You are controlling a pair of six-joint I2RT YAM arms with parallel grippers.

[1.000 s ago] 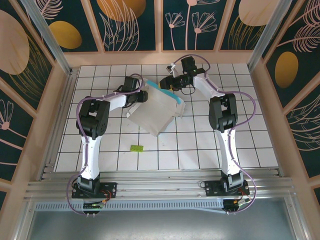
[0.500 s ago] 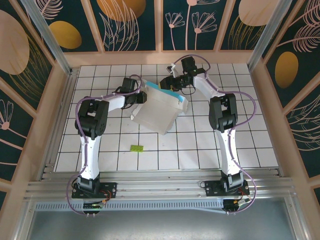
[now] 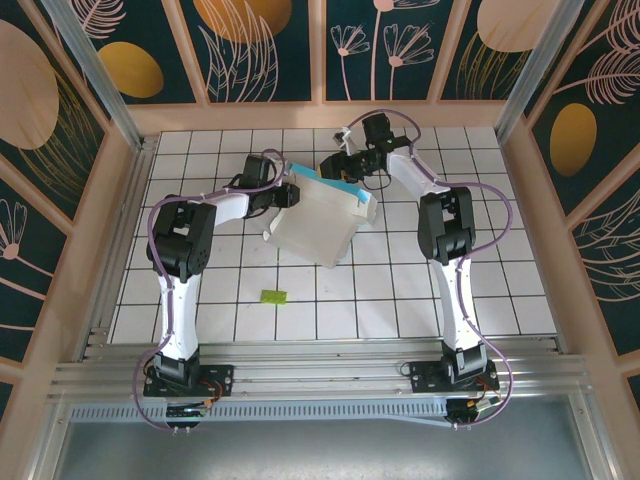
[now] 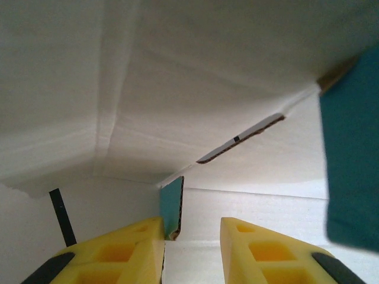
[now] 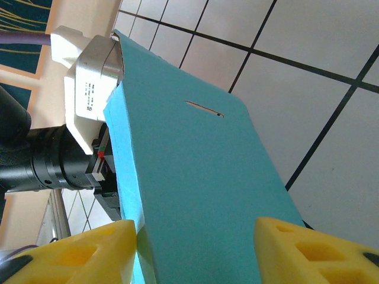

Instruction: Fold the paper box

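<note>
Legible text: none can be read

Right wrist view: the grey module [image 5: 98, 65] on the left arm's wrist sits just beside the top corner of the box [image 5: 195, 177]. A small label [image 5: 89, 94] on the module's side carries several short lines of black print, running sideways in the frame. The characters are too small and blurred to make out, so I cannot tell whether they are letters or digits
</note>
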